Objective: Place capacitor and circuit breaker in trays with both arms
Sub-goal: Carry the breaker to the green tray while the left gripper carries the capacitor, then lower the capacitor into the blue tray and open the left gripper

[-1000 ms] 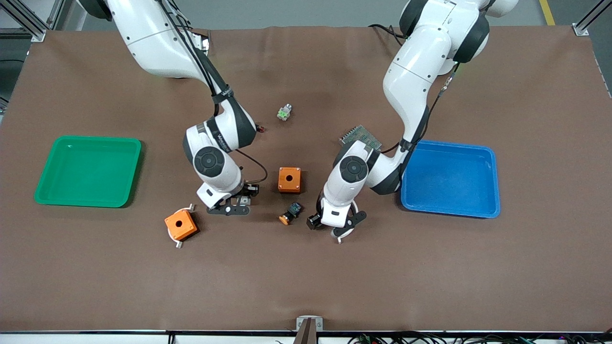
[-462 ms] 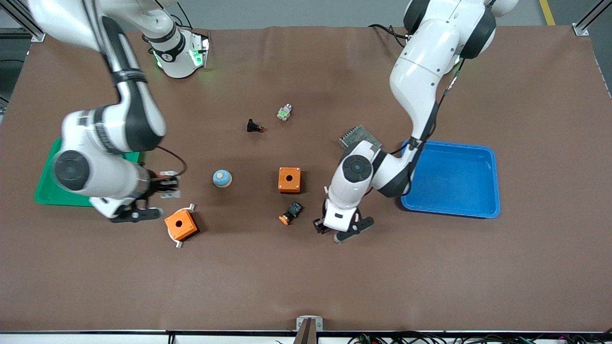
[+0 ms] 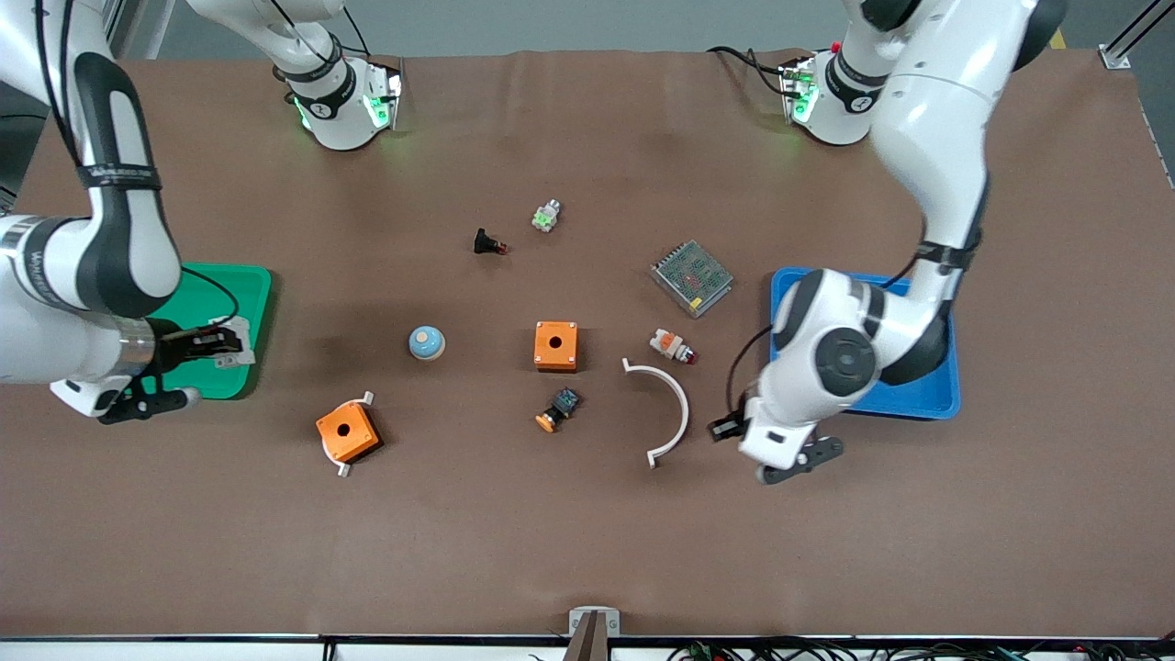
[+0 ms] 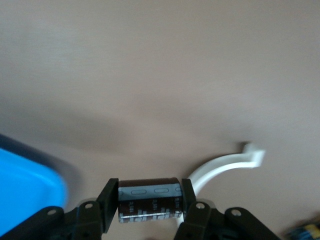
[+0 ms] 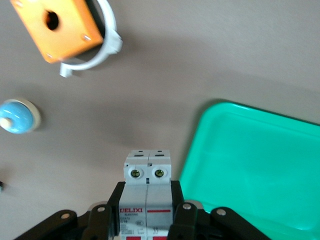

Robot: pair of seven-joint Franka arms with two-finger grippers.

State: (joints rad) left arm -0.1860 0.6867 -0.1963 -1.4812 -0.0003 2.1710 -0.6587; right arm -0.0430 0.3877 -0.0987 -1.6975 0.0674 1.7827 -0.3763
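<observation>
My right gripper (image 3: 223,350) is shut on the circuit breaker (image 3: 231,352), a white-grey block with red marks, also in the right wrist view (image 5: 147,187). It hangs over the rim of the green tray (image 3: 246,280) that faces the table's middle; the tray (image 5: 250,170) shows beside the breaker. My left gripper (image 3: 722,428) is shut on the capacitor (image 4: 148,200), a dark block with pale marks held end to end between the fingers (image 4: 108,202). It is over the bare table beside the near corner of the blue tray (image 3: 918,400), which also shows in the left wrist view (image 4: 25,192).
Mid-table lie a white plastic arc (image 3: 675,413), a white-orange part with a red tip (image 3: 672,345), a black button with an orange cap (image 3: 558,408), two orange boxes (image 3: 555,345) (image 3: 347,431), a blue dome (image 3: 427,342) and a mesh-covered metal unit (image 3: 692,277). Two small parts (image 3: 486,242) (image 3: 546,217) lie nearer the bases.
Both arms swung outward from the table's middle. The right carried the circuit breaker to the green tray, the left the capacitor toward the blue tray, uncovering the arc and the white-orange part.
</observation>
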